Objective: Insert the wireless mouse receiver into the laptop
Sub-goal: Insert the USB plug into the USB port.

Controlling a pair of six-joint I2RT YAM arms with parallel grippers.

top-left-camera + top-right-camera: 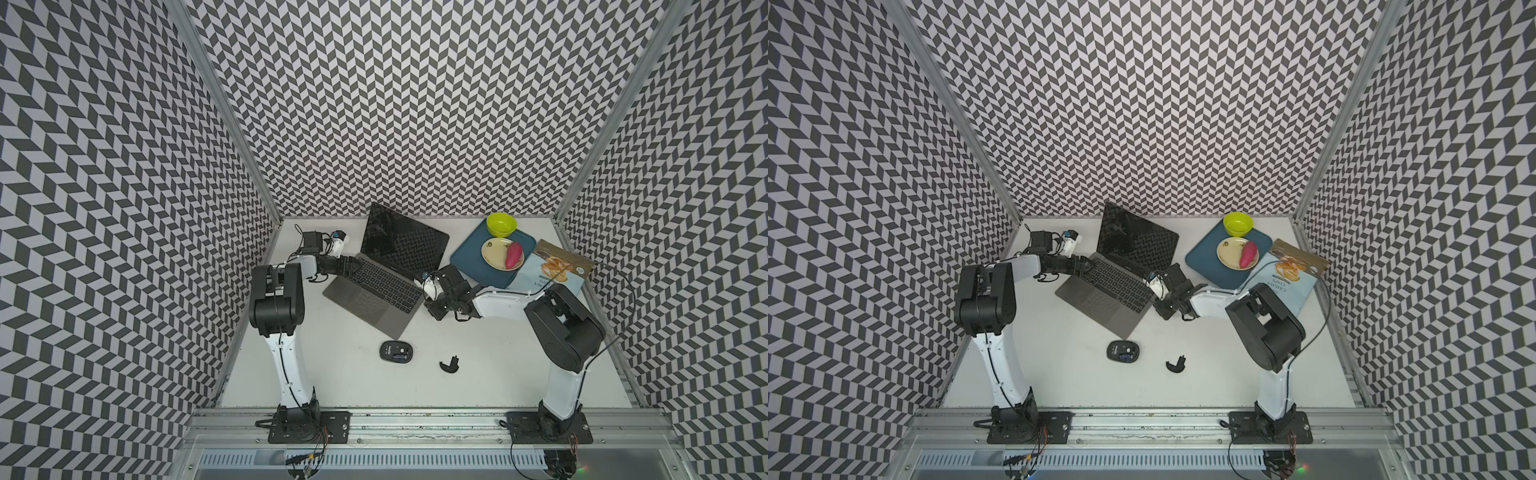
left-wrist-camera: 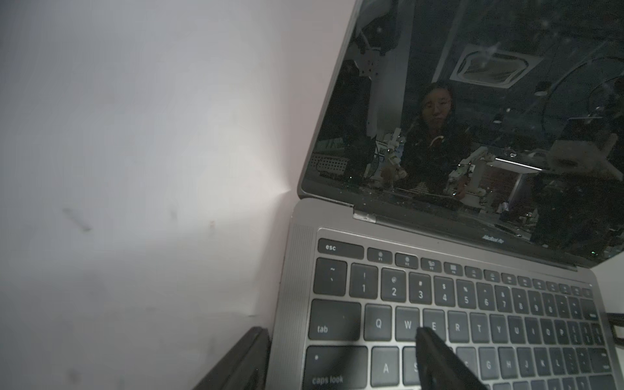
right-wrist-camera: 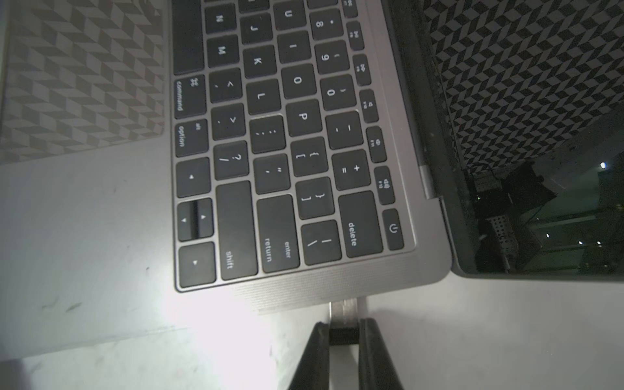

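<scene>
The open dark-grey laptop [image 1: 374,293] [image 1: 1100,291] lies at an angle mid-table. In the right wrist view my right gripper [image 3: 343,329] is shut on the wireless mouse receiver [image 3: 343,310], pinching its black cap. The silver plug reaches the right side edge of the laptop [image 3: 337,287] near the delete key; how far in it sits is hidden. My left gripper [image 2: 341,337] is open and straddles the left edge of the laptop [image 2: 290,304]. One of its fingers [image 2: 250,354] is beside the base and the other is over the keys.
The black mouse [image 1: 397,352] and its loose cover piece [image 1: 450,365] lie on the table in front of the laptop. Back right stands a blue tray [image 1: 465,257] with a green bowl [image 1: 501,223] and a plate [image 1: 492,249], beside a snack bag [image 1: 548,274].
</scene>
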